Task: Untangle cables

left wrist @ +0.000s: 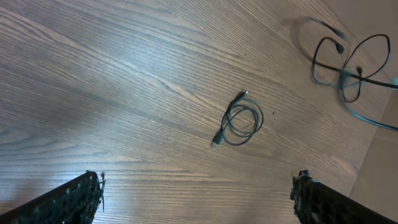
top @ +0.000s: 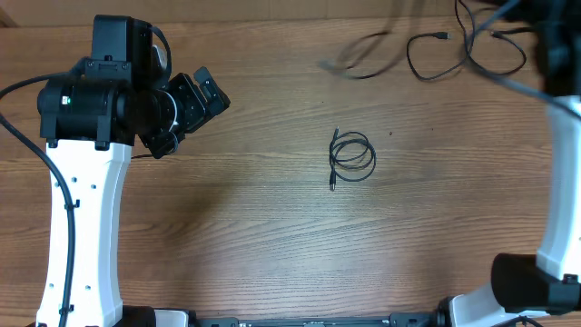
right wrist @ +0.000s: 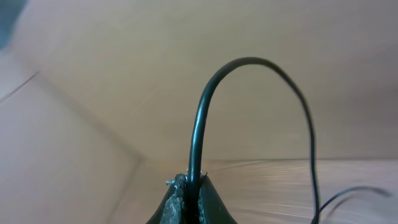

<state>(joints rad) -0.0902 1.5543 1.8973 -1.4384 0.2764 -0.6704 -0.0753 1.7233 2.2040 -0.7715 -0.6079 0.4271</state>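
A small coil of thin black cable (top: 351, 156) lies on the wooden table near the middle; the left wrist view shows the coil (left wrist: 239, 121) ahead of the fingers. Loose wavy cable strands (top: 454, 50) sprawl at the far right, and in the left wrist view the strands (left wrist: 348, 62) sit at the upper right. My left gripper (top: 195, 104) hovers well left of the coil, open wide and holding nothing (left wrist: 198, 190). My right gripper (right wrist: 194, 190) is shut on one black cable (right wrist: 202, 112), which arches up out of the jaws. In the overhead view the right gripper (top: 552, 41) is a dark blur over the strands.
The left arm's white link (top: 86, 227) runs down the left side, with its thick black cable (top: 23, 136) beside it. The right arm's white link (top: 565, 182) stands along the right edge. The table's far edge (top: 272, 16) runs close behind the strands.
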